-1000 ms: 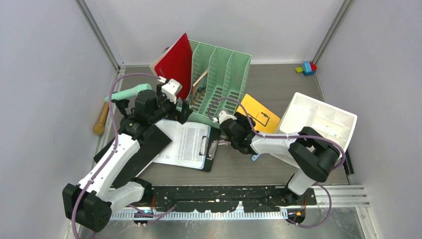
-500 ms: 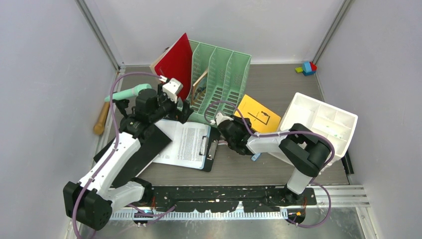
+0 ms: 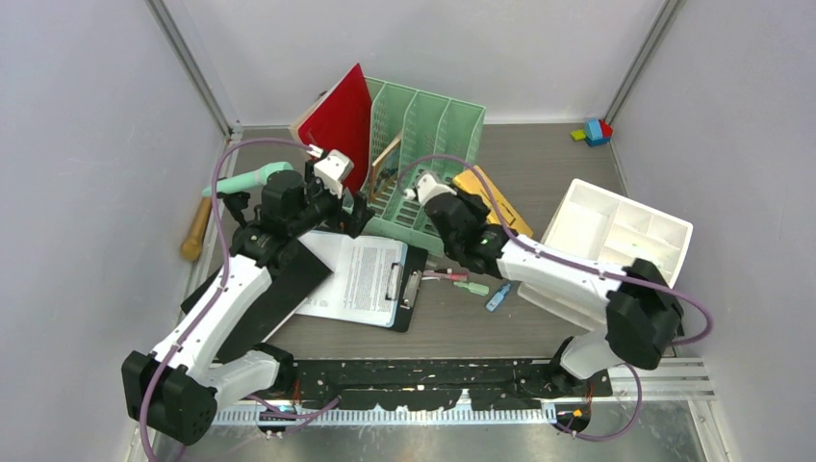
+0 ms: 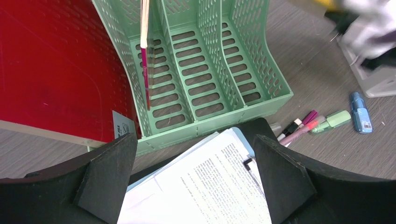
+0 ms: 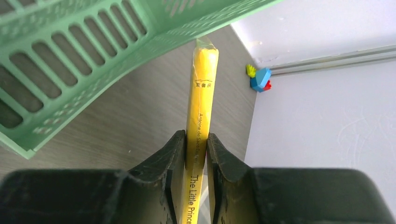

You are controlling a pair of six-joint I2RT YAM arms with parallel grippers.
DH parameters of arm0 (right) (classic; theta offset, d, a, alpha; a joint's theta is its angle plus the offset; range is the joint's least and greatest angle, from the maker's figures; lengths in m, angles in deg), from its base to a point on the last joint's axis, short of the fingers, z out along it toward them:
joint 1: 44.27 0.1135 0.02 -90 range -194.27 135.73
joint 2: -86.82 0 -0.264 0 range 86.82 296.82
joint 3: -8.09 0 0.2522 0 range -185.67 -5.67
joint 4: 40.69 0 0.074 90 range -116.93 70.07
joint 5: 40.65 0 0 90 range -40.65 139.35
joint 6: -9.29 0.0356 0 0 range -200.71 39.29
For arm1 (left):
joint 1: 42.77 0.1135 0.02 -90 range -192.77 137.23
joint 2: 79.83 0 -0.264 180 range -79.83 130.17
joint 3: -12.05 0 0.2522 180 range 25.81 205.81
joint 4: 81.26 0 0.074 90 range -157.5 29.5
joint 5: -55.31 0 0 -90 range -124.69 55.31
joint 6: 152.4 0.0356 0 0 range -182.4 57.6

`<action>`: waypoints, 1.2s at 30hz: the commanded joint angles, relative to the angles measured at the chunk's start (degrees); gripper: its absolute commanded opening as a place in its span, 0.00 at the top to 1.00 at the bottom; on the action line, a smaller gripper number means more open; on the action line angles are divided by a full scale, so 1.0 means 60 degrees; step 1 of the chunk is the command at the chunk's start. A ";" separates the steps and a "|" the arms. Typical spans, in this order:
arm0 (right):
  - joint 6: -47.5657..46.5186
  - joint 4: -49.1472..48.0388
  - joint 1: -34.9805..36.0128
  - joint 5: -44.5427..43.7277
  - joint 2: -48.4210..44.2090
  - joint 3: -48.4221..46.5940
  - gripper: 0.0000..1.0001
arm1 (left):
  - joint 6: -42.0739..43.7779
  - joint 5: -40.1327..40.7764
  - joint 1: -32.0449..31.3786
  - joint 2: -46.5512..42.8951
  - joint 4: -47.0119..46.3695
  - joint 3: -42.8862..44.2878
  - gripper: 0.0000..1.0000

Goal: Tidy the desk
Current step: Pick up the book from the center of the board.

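On the grey-brown wood-grain desk (image 3: pixel 548 159) my right gripper (image 3: pixel 469 197) is shut on a thin yellow book (image 3: pixel 500 207), held on edge just right of the mint-green file rack (image 3: pixel 423 144). The right wrist view shows the book's spine (image 5: pixel 201 79) clamped between both fingers (image 5: pixel 170 154), beside the rack's wall (image 5: pixel 93 56). My left gripper (image 3: pixel 356 214) hangs open over a clipboard of printed papers (image 3: pixel 361 279). In its wrist view the papers (image 4: pixel 205 186) lie between the wide jaws, in front of the rack (image 4: pixel 205 60).
A red folder (image 3: pixel 342 125) leans on the rack's left side. Pens (image 3: pixel 462 282) and a small blue item (image 3: pixel 497 296) lie right of the clipboard. A white drawer unit (image 3: pixel 616 241) sits at the right, toy blocks (image 3: pixel 595 131) back right, a wooden-handled tool (image 3: pixel 197 231) far left.
The right gripper closed on the yellow book, tipped it up off the desk onto its edge and moved back toward the rack, baring the pens. The left arm stayed put.
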 commanded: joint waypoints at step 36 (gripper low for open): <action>0.3274 0.6926 -0.0019 0.7696 -0.2003 -0.7805 1.00 | -0.0200 -0.4140 -0.0017 0.1280 0.1045 0.4202 0.00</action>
